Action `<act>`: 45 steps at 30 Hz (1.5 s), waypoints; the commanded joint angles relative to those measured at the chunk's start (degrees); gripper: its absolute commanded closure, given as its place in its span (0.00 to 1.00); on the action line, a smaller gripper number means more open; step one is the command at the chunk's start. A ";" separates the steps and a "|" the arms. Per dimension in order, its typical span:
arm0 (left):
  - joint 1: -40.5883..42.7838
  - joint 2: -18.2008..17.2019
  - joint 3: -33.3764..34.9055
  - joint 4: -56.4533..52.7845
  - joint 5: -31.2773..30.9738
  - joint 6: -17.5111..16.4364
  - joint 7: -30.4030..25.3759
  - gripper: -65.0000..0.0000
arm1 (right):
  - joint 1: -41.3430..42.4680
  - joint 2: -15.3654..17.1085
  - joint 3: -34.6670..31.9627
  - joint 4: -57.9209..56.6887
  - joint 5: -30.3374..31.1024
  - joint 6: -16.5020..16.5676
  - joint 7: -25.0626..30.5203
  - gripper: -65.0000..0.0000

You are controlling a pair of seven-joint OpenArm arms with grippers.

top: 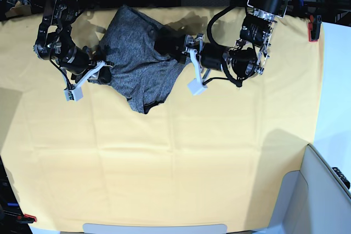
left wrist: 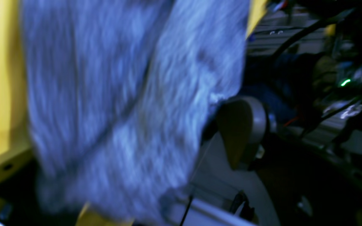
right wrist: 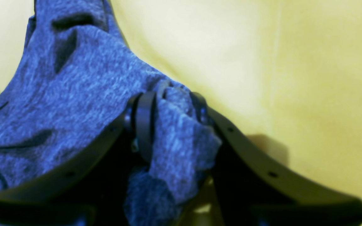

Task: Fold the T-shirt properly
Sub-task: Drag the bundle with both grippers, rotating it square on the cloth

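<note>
A yellow-orange cloth (top: 181, 152) covers the whole worktop, with cables and clamps crowding the far edge. The large heathered dark grey short-sleeved knit T-shirt (top: 137, 61) lies bunched at the far side, left of centre, between the two arms.

The right gripper (right wrist: 168, 106), on the scene's left, has its fingers clamped on a gathered wad of the shirt's edge, the fabric bulging out between them. The left gripper (top: 192, 64), on the scene's right, sits at the shirt's other side with fingers spread wide; whether it touches the fabric I cannot tell, as its own view is blurred.

The shirt is crumpled, lumpy and far from flat. To my eye it wants spreading first: a clean pinch on the free side, then both arms drawing apart evenly so no wrinkles get trapped.
</note>
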 commanded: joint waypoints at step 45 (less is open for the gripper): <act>-15.97 3.65 8.21 -7.77 17.11 0.70 0.54 1.00 | -11.25 -4.58 0.29 13.95 -1.00 0.21 0.02 0.94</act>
